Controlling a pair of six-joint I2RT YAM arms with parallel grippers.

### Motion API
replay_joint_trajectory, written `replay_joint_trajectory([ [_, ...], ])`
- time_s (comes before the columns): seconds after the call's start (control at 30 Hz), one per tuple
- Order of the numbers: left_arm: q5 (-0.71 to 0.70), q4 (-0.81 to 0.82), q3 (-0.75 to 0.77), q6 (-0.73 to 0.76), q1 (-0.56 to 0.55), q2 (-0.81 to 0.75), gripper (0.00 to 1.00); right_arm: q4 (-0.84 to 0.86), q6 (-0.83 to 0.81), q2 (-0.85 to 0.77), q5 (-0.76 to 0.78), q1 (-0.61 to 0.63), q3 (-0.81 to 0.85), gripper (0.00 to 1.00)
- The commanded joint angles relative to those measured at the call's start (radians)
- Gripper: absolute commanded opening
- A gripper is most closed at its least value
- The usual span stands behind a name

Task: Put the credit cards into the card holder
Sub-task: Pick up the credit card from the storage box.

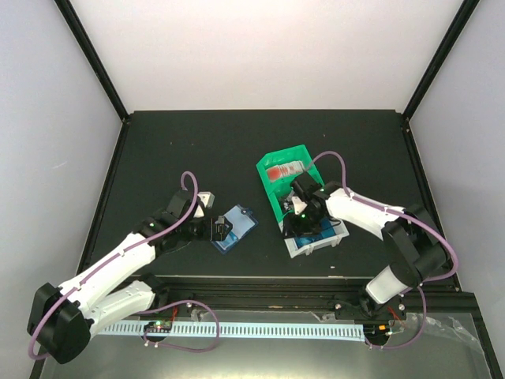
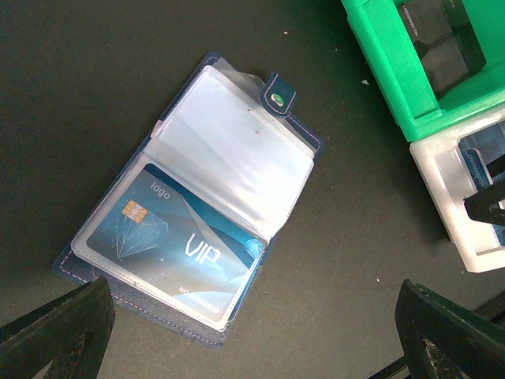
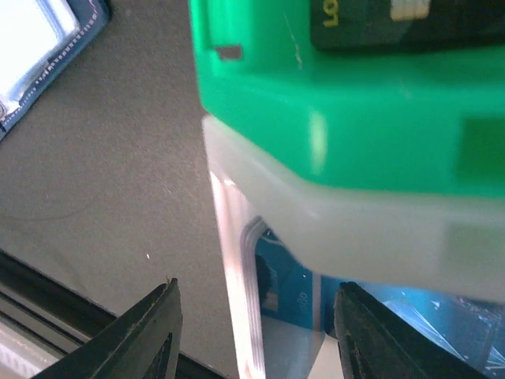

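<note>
The card holder (image 2: 229, 158) lies open on the black table, clear sleeves up, its clasp tab (image 2: 277, 98) at the far edge. One blue credit card (image 2: 170, 253) marked "VIP" sits in the near sleeve. My left gripper (image 2: 252, 347) is open and empty just above the holder's near edge; it also shows in the top view (image 1: 217, 230) next to the holder (image 1: 239, 225). More blue cards (image 3: 296, 292) lie in the white bin (image 3: 237, 260). My right gripper (image 3: 260, 339) is open and empty, straddling that bin's left wall, seen from above (image 1: 302, 223).
The green bin (image 1: 278, 189) stands right behind the white bin (image 1: 331, 238), touching it. It holds a red-and-white item (image 1: 282, 170) and a black item (image 3: 394, 24). The table's front rail runs just below both bins.
</note>
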Motion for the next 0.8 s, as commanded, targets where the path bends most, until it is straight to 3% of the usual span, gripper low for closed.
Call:
replay_joint_trajectory([
  [0.0, -0.020, 0.012, 0.002, 0.003, 0.007, -0.017, 0.99, -0.047, 0.034, 0.035, 0.102, 0.048, 0.068, 0.55],
  [0.37, -0.033, 0.016, -0.021, 0.016, 0.007, -0.052, 0.99, -0.136, 0.100, 0.026, 0.186, 0.123, 0.125, 0.45],
  [0.77, -0.044, 0.015, -0.037, 0.032, 0.007, -0.070, 0.99, -0.131, 0.109, -0.008, 0.166, 0.124, 0.128, 0.36],
])
